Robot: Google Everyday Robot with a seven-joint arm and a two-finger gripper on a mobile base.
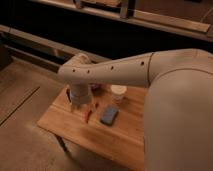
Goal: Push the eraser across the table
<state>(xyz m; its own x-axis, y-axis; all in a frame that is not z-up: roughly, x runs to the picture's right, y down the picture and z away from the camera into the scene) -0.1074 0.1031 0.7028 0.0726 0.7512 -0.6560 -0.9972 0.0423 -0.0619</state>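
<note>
Showing the robot's 1 gripper [80,105] hanging low over the table's [60,126] left end, grip state impossible to tell, and the blue eraser [109,115] lying just to its right, long axis slanting near-left to far-right.

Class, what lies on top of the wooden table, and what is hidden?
A blue eraser, a white cup and a thin red item lie on the table. The tool hangs over its far side, and the arm hides the top there.
</note>
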